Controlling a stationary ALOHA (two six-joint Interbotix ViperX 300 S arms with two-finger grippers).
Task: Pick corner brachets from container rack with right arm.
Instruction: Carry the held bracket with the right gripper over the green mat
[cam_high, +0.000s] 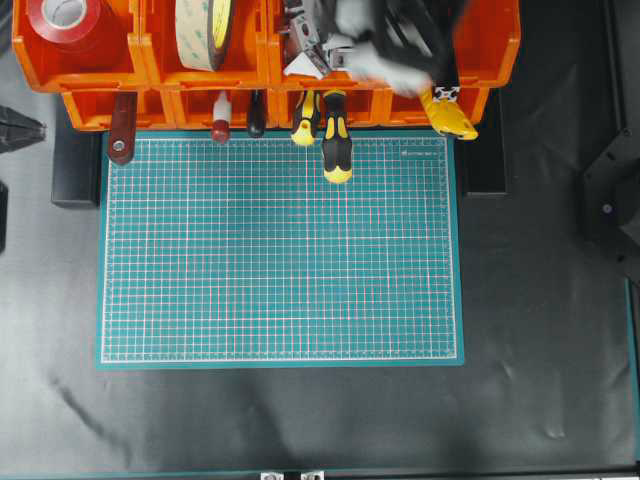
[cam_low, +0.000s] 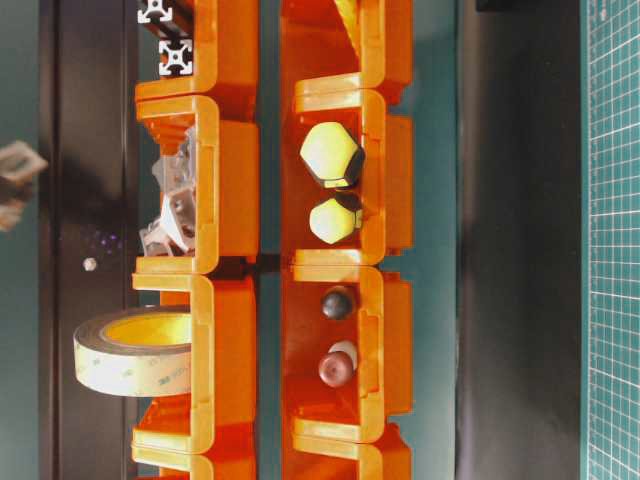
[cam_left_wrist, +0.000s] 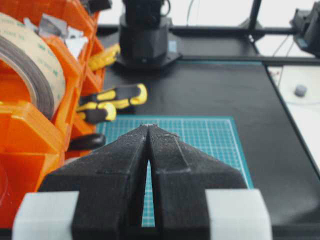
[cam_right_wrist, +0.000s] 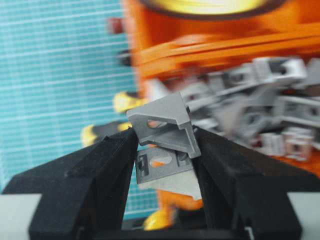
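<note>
In the right wrist view my right gripper (cam_right_wrist: 165, 137) is shut on a silver-grey corner bracket (cam_right_wrist: 162, 120), pinched between the black fingertips; a second bracket (cam_right_wrist: 165, 167) hangs tilted just beneath it between the fingers. A heap of further brackets (cam_right_wrist: 260, 100) lies blurred in the orange container rack (cam_right_wrist: 210, 45) beyond. Overhead, the right arm (cam_high: 400, 40) is a blur above the rack's (cam_high: 495, 55) upper bin of brackets (cam_high: 305, 40). My left gripper (cam_left_wrist: 149, 127) is shut and empty at the table's left edge (cam_high: 15, 130).
A green cutting mat (cam_high: 280, 245) lies in front of the rack. Yellow-black screwdriver handles (cam_high: 336, 140) and a yellow tool (cam_high: 448, 115) stick out of the lower bins. Tape rolls (cam_high: 205, 30) and black profile bars (cam_low: 165, 40) fill other bins.
</note>
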